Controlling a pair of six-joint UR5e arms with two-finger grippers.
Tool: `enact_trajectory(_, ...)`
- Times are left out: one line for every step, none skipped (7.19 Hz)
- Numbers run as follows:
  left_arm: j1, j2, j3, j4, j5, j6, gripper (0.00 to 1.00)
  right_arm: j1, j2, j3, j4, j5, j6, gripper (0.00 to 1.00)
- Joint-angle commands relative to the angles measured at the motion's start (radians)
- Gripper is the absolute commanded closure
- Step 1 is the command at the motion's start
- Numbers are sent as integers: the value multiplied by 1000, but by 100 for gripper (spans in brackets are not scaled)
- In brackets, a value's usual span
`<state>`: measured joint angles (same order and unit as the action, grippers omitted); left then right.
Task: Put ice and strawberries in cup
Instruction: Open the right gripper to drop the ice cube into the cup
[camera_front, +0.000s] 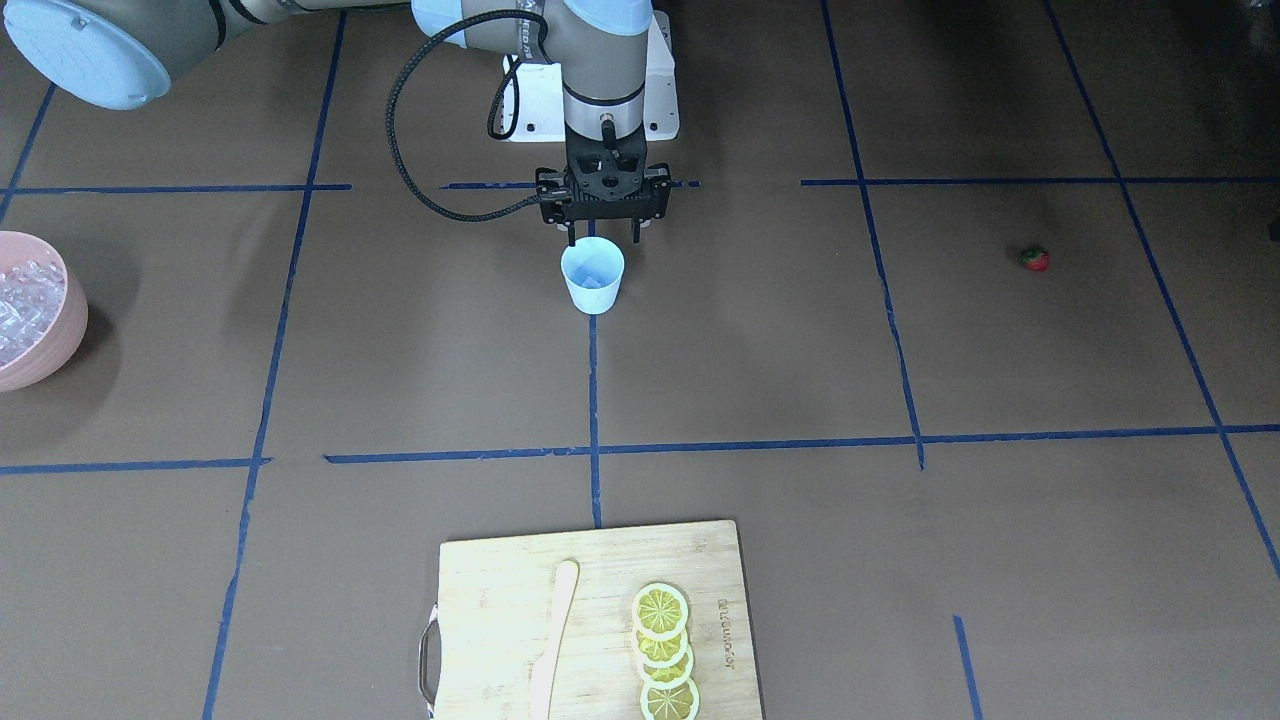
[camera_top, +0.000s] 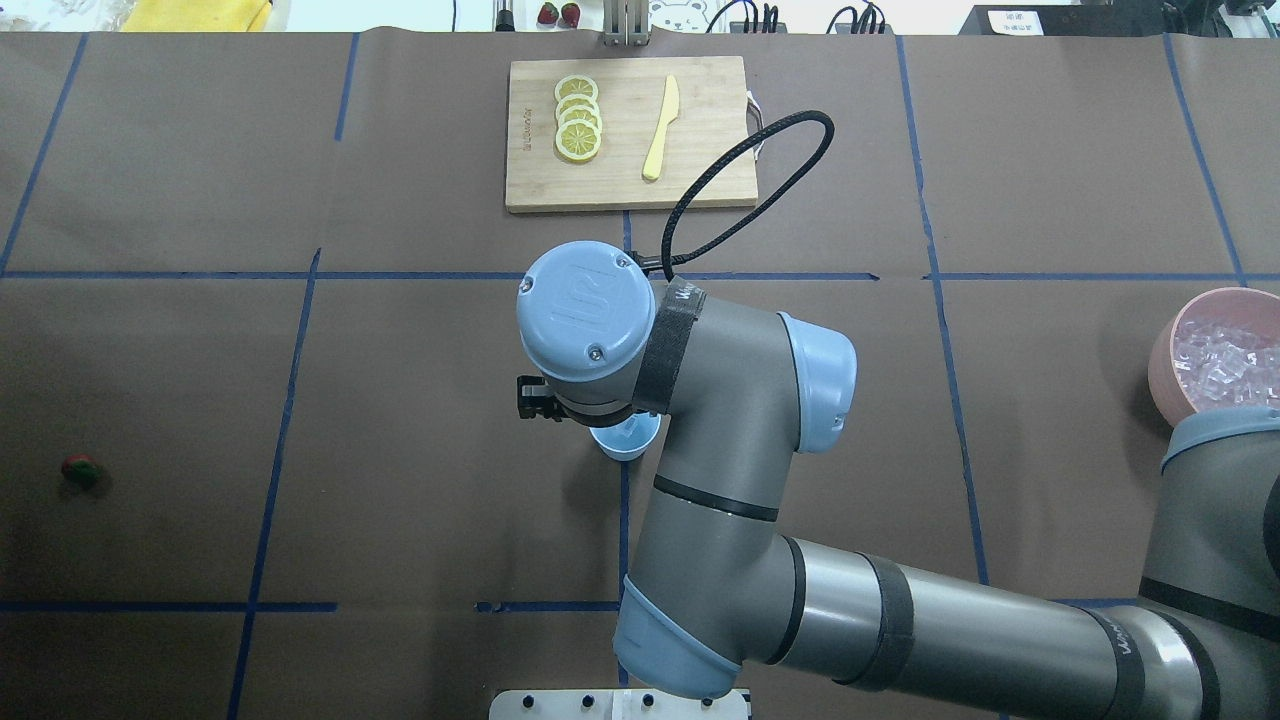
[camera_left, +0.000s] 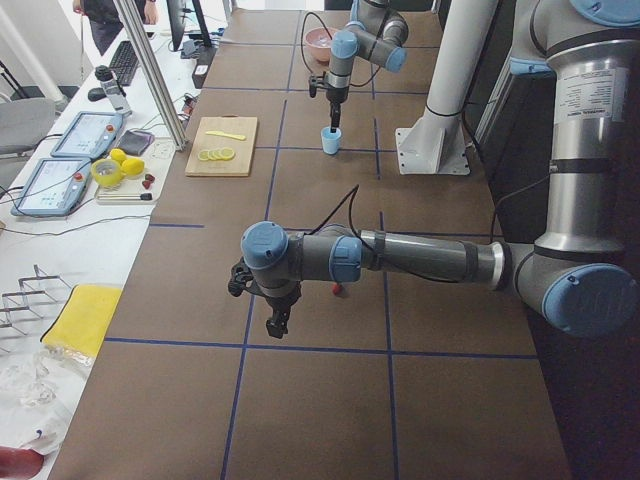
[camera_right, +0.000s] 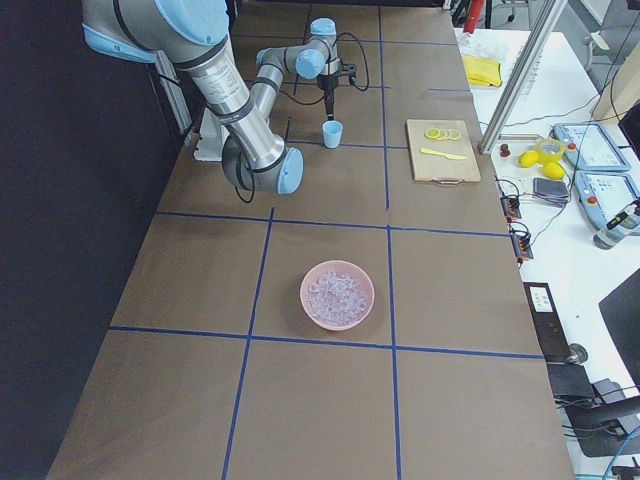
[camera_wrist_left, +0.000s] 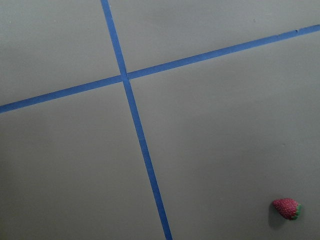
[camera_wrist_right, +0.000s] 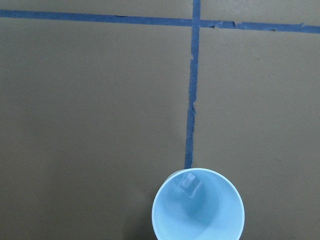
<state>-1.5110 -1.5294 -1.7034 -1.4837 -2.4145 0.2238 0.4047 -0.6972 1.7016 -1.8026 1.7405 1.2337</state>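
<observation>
The light-blue cup stands upright near the robot's base, also seen in the overhead view. One clear ice cube lies inside it. My right gripper hangs just above the cup's far rim, open and empty. The rest of the ice is heaped in the pink bowl at the table's right end. The strawberry lies alone on the brown mat, also seen in the left wrist view. My left gripper hovers close beside it; I cannot tell whether it is open or shut.
A wooden cutting board at the far edge carries lemon slices and a pale knife. Blue tape lines cross the mat. The right arm's cable loops beside its wrist.
</observation>
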Motion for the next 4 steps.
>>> enact_trajectory(0, -2, -7, -1, 2, 0, 0, 17, -1, 42, 0, -25, -14, 1)
enact_trajectory(0, 0, -7, -38, 2, -1, 0, 38, -2, 43, 0, -22, -16, 1)
enact_trajectory(-1, 5, -5, -59, 2, -3, 0, 54, -5, 44, -1, -16, -22, 1)
enact_trajectory(-2, 5, 1, -61, 2, -3, 0, 93, -55, 103, -1, -1, -83, 1)
